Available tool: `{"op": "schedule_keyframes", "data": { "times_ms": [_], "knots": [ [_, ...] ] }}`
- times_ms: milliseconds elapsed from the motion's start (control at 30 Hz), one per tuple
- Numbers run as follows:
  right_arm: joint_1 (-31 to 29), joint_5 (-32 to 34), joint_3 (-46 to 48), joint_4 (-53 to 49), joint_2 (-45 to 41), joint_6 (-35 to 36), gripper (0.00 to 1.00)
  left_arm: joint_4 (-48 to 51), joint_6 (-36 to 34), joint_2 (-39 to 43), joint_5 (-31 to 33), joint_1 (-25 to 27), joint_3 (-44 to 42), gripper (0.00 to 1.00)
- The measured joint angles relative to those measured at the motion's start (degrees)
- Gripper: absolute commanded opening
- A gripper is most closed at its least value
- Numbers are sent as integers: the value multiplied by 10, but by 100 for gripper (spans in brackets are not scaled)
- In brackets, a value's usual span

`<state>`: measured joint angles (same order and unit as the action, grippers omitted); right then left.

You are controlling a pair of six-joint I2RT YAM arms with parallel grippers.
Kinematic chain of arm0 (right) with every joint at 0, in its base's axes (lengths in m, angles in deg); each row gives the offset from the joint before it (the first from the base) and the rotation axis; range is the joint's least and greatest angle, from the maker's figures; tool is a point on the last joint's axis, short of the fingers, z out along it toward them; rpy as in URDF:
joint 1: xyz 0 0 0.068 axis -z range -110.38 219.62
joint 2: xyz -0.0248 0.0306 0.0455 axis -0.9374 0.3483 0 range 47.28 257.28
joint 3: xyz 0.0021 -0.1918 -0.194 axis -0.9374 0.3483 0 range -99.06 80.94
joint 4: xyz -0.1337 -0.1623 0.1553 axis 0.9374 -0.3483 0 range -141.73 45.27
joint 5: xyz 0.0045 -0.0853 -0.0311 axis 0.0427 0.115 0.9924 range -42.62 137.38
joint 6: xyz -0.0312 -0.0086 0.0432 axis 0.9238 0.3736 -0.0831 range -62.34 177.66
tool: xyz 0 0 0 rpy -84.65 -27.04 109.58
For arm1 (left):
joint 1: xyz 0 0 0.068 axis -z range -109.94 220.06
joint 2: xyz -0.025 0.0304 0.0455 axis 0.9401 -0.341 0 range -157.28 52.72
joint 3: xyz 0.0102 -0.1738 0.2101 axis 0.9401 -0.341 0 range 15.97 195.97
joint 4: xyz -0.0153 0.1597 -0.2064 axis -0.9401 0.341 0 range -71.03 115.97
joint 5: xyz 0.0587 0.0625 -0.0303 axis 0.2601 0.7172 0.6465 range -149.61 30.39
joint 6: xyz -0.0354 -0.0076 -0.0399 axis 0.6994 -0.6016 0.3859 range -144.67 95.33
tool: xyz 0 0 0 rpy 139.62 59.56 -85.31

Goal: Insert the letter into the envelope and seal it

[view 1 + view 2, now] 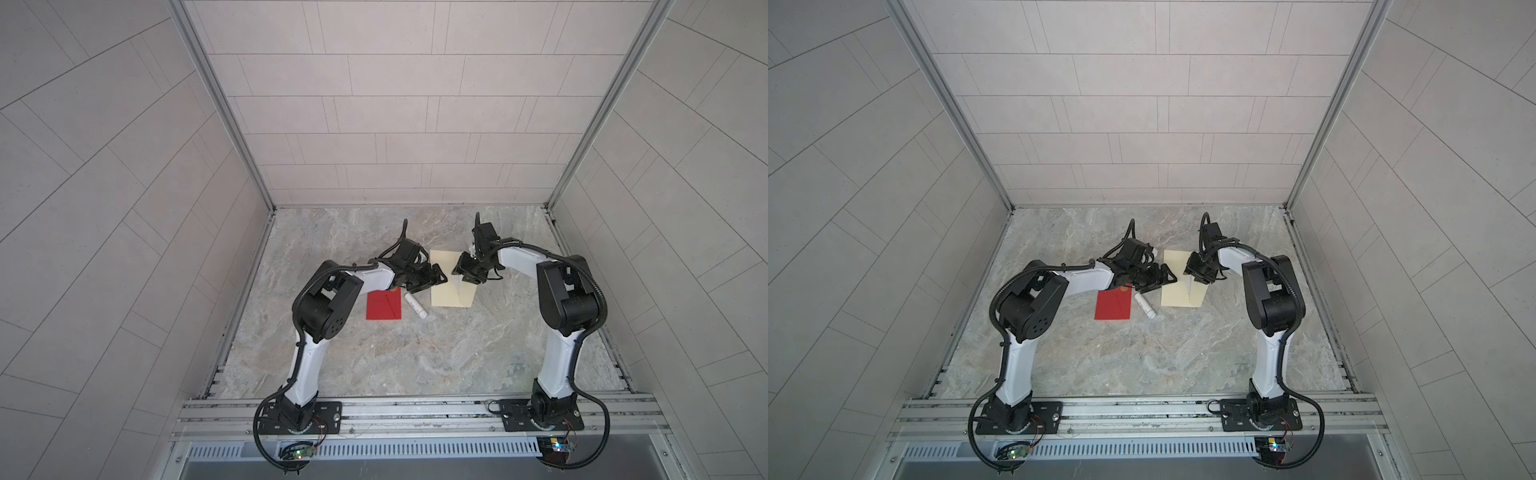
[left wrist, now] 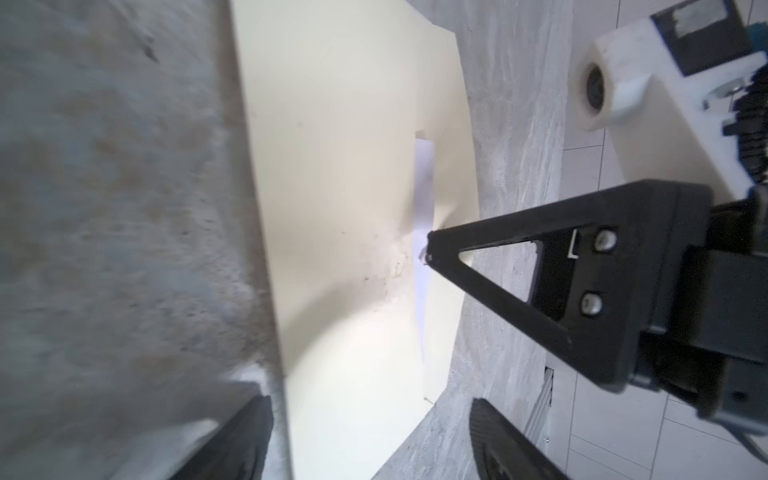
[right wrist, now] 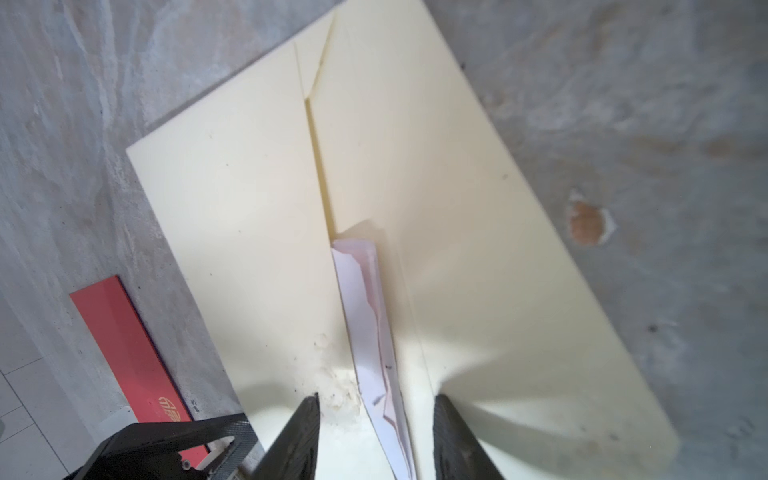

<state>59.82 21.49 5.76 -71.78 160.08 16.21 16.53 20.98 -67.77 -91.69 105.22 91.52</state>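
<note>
- Though most of it is hidden inside, the letter shows as a narrow white strip poking from the slit of the cream envelope. The envelope lies flat on the marble table, just toward 2 o'clock from the table's middle.
- In both top views the two grippers cover the envelope's middle, so the strip is hard to make out there.
- The right gripper extends from 3 o'clock with its wrist bent down. Its jaws are parted either side of the strip and pinch nothing. In the left wrist view one of its fingertips meets the strip at the slit.
- The left gripper extends from 9 o'clock, low over the envelope's 9 o'clock edge, with its jaws spread wide and released.
- Toward 9 o'clock of the envelope lie a white tube and then a red card, whose far corner is under the left arm.
- Bare marble stretches toward 6 o'clock and 12 o'clock.
</note>
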Motion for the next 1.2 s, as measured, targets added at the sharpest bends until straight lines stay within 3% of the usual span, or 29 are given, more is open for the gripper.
{"op": "schedule_keyframes", "data": {
  "times_ms": [433,700,1200],
  "knots": [
    [1,12,-93,-73,18,50,47,50,-12,-52,16,-5,85,59],
    [1,12,-97,-92,50,52,47,50,-12,-57,16,-5,91,54],
    [-14,-31,-103,-66,65,28,46,29,7,-69,13,5,97,54]
  ]
}}
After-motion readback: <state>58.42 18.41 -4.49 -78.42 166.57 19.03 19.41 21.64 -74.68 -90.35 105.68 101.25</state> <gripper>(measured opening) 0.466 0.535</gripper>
